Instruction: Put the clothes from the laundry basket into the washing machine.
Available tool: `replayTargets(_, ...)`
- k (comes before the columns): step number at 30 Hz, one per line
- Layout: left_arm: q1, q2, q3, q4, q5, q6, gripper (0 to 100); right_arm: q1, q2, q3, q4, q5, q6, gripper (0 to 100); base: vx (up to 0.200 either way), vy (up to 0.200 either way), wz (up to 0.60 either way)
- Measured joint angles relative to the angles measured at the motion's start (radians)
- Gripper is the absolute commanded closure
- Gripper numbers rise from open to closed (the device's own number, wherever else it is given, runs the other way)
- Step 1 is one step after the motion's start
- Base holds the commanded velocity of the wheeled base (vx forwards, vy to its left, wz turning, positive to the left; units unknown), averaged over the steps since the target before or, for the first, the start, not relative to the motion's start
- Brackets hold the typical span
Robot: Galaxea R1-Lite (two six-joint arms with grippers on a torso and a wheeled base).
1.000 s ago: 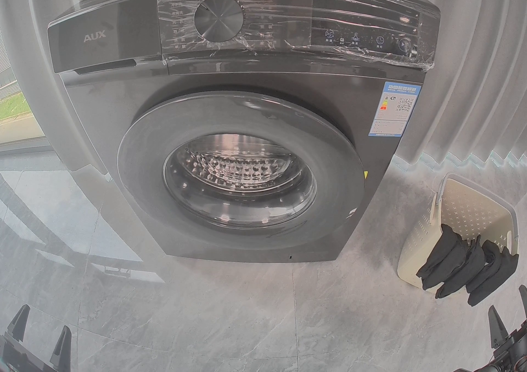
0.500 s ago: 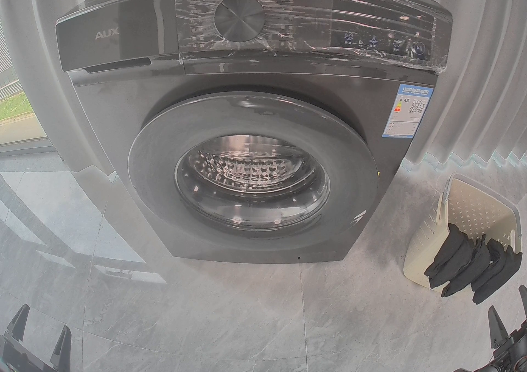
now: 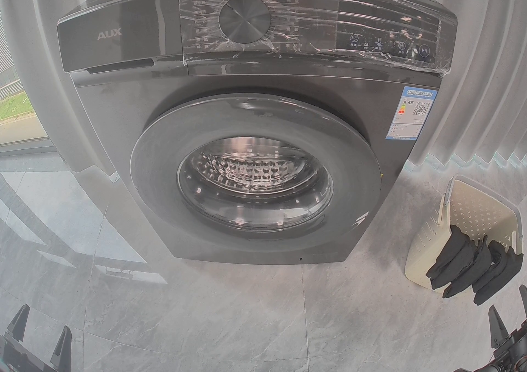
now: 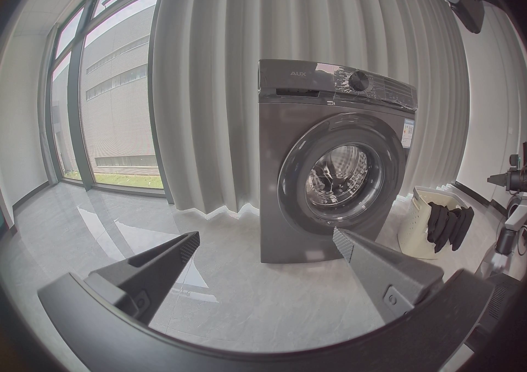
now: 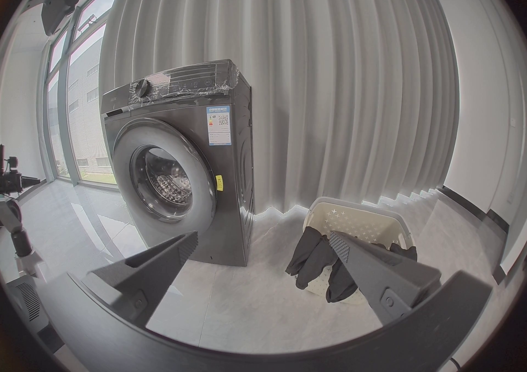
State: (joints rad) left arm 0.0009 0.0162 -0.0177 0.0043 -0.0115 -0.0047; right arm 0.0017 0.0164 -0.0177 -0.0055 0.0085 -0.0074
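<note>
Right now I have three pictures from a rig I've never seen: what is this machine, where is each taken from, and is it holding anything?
This is a two-armed robot on wheels. One picture comes from a camera on its head, looking down at a washing machine on a grey tiled floor; the round door looks shut. The black prongs at that picture's bottom corners are the left gripper and the right gripper. The other two pictures come from a camera on each wrist, looking out between that gripper's fingers. Both grippers are open and hold nothing. On the robot's right a cream laundry basket stands on the floor, dark clothes draped over its front rim. The drum behind the glass looks empty.
</note>
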Motion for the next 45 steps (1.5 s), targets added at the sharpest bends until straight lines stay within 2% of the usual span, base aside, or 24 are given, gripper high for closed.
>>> replayTargets(27,0.001,0.000,0.000,0.000,0.001,0.001,0,-0.002,0.000,0.000,0.000,0.001,-0.003,0,0.000,0.000,0.00)
replayTargets(35,0.001,0.000,0.000,0.000,0.001,0.001,0,0.000,0.000,0.000,-0.017,0.027,-0.021,0,0.000,0.000,0.00)
replayTargets(39,0.001,0.000,0.000,0.000,0.001,0.001,0,0.007,0.019,-0.072,-0.050,0.036,-0.011,0,0.000,0.000,0.00)
replayTargets(42,0.001,0.000,0.000,0.000,0.001,0.001,0,0.030,0.060,-0.170,-0.070,0.050,-0.005,0,0.000,0.000,0.00)
replayTargets(45,0.001,0.000,0.000,0.000,0.001,0.001,0,0.081,0.157,-0.290,-0.090,0.083,0.004,0,0.000,0.000,0.00)
